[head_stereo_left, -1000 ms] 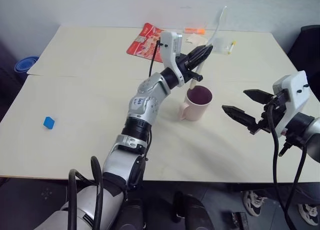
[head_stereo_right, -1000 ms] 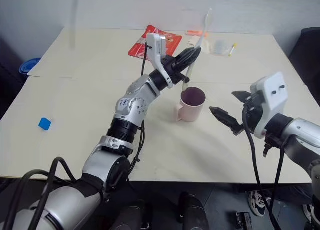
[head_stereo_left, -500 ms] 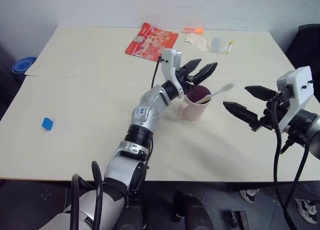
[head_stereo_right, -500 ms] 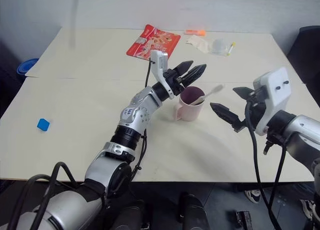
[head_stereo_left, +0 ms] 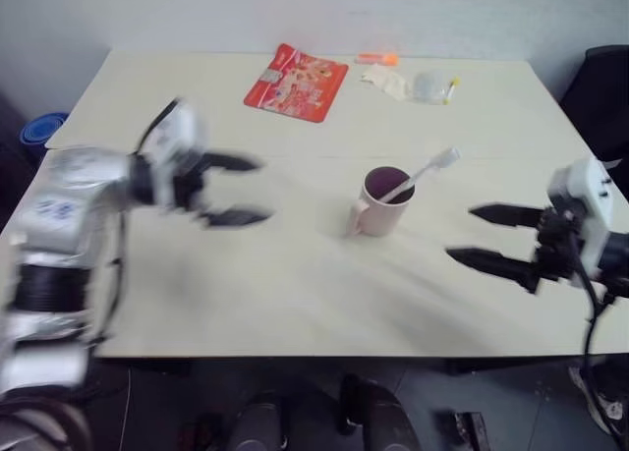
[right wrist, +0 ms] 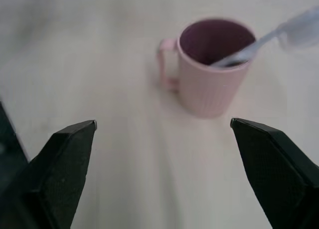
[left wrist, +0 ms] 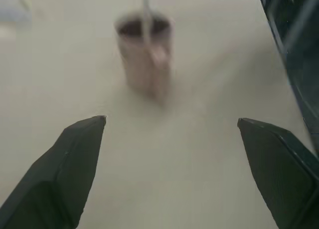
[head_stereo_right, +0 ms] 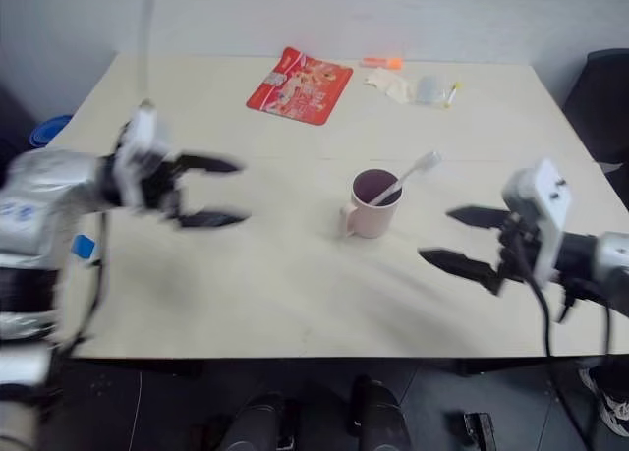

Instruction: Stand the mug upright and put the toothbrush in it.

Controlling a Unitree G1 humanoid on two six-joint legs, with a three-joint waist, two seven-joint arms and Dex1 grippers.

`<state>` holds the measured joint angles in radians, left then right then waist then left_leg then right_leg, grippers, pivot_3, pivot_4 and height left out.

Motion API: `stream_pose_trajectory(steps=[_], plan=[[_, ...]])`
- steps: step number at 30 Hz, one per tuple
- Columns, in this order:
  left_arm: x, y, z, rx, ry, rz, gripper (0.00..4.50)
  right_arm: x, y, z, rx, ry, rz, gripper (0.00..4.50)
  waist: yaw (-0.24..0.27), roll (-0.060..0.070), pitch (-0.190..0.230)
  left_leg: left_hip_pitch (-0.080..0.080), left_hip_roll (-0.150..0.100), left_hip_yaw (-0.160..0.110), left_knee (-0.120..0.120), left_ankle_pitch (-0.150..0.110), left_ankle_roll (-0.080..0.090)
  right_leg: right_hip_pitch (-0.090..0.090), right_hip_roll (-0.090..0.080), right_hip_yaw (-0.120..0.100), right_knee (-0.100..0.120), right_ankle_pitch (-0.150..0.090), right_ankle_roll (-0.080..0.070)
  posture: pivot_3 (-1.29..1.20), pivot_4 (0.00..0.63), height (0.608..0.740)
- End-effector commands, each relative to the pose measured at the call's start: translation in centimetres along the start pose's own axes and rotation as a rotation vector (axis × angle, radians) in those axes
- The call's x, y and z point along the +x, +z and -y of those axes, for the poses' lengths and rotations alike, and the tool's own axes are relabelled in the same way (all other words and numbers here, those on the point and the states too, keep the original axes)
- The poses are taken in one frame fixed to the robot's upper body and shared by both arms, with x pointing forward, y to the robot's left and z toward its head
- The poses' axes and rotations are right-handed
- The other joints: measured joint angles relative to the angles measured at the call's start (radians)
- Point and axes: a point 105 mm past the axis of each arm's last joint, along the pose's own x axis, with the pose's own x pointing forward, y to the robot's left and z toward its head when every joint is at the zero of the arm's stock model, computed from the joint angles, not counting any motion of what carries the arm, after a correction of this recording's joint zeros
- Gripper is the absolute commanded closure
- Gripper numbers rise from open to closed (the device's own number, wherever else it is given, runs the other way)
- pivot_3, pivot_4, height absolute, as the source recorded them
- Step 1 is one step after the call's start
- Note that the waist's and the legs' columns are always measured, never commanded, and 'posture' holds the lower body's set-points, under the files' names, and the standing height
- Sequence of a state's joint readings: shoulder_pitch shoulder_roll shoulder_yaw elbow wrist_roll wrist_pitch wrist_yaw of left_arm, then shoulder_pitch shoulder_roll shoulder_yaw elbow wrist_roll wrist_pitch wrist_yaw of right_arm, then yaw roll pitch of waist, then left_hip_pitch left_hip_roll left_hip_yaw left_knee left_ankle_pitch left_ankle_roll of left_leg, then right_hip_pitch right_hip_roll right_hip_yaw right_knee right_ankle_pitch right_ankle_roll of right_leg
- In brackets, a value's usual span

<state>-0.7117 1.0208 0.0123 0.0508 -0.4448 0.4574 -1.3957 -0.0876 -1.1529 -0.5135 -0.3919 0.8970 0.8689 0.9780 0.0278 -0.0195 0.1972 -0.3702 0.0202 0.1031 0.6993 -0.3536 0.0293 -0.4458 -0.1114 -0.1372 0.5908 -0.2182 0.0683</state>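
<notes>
The pale pink mug (head_stereo_left: 376, 207) stands upright near the middle of the table, its handle toward my left side. The white toothbrush (head_stereo_left: 419, 173) rests in it, leaning to the right with its bristle head above the rim. My left gripper (head_stereo_left: 258, 189) hangs open and empty well to the left of the mug, fingers pointing at it. My right gripper (head_stereo_left: 462, 233) is open and empty to the right of the mug, a little nearer the front edge. The mug (right wrist: 212, 84) with the toothbrush (right wrist: 259, 43) shows ahead of the right fingers, and the mug (left wrist: 145, 54) ahead of the left ones.
A red packet (head_stereo_left: 296, 83), an orange marker (head_stereo_left: 378, 59) and a clear bag with small items (head_stereo_left: 425, 84) lie along the table's far side. A small blue block (head_stereo_right: 83, 246) sits near the left edge. A dark chair (head_stereo_left: 604, 87) stands at the right.
My left gripper opened and let the toothbrush drop into the mug, then swung far to the left, away from it. My right gripper turned and moved slightly toward the front edge.
</notes>
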Motion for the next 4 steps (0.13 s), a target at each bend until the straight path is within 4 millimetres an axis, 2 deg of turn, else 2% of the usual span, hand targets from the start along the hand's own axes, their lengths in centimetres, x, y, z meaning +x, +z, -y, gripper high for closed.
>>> stream_pose_trajectory(steps=[1, 4], plan=[[-0.93, 1.06, 1.08, 0.083, -0.068, -0.014, 0.01, -1.22, 0.72, 0.48, -0.074, 0.037, 0.003, 0.00, 0.011, 0.001, 0.000, 0.000, -0.001, 0.000, 0.001, -0.001, 0.002, 0.001, -0.002, 0.000, -0.001, 0.001, 0.001, 0.00, 0.150, 0.740], [-1.32, 1.00, 1.46, 0.086, -0.070, -0.030, 0.01, -1.18, 0.60, 1.40, -0.073, 0.032, 0.005, 0.00, 0.013, 0.001, 0.000, 0.001, -0.003, 0.001, 0.002, -0.002, 0.005, 0.001, -0.005, 0.003, -0.003, 0.003, 0.004, 0.00, 0.150, 0.740]])
